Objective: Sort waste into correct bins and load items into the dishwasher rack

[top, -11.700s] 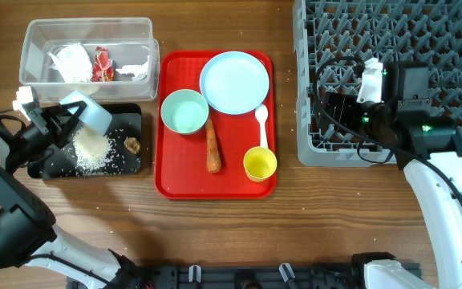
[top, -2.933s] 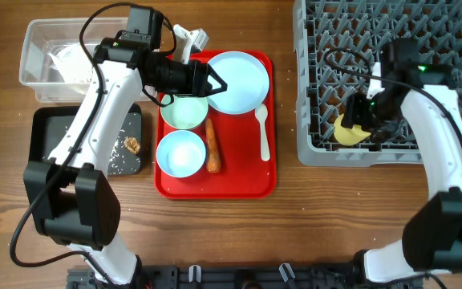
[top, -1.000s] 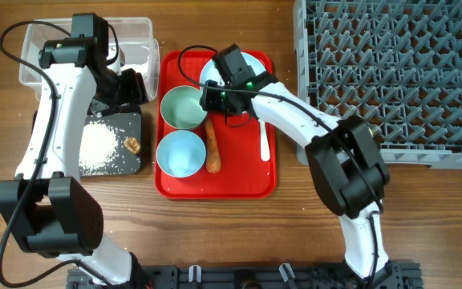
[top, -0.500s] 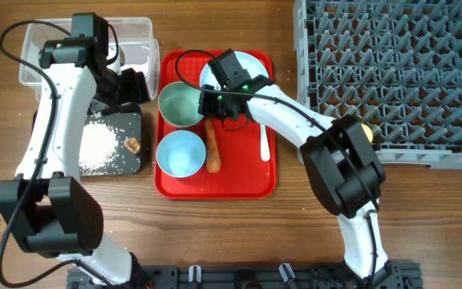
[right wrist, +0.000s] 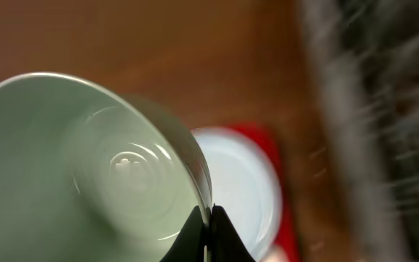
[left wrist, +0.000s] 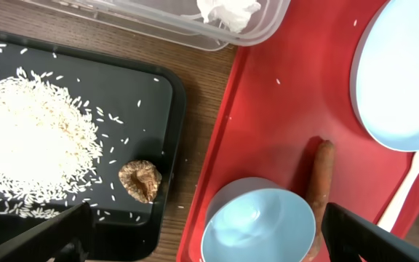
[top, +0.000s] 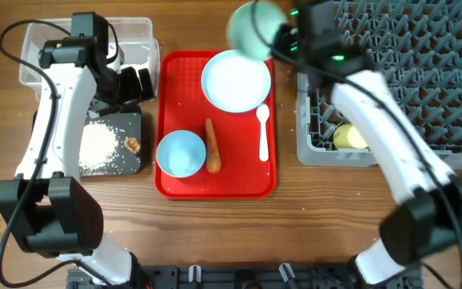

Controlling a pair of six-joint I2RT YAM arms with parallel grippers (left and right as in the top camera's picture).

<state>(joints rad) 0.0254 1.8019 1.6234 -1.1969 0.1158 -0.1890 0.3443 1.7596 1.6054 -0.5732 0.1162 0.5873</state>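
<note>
The pale green bowl (top: pixel 253 30) hangs blurred in the right gripper (top: pixel 282 37) over the far edge of the red tray (top: pixel 173 92), just beside the dishwasher rack (top: pixel 423 88). Half a second ago it sat on that tray next to the plate (top: pixel 235 80). The second bowl (top: pixel 180 152), carrot (top: pixel 212 146) and spoon (top: pixel 263 132) lie as before, and the left gripper (top: pixel 139 82) has not shifted.

From the left wrist, its fingers (left wrist: pixel 49 236) stand wide apart, holding nothing, above the black tray (left wrist: pixel 169 109).

From the right wrist, the fingers pinch the bowl's rim tight. Treat it as light, stiff and slick: held by the rim it can swing, so go gently.
</note>
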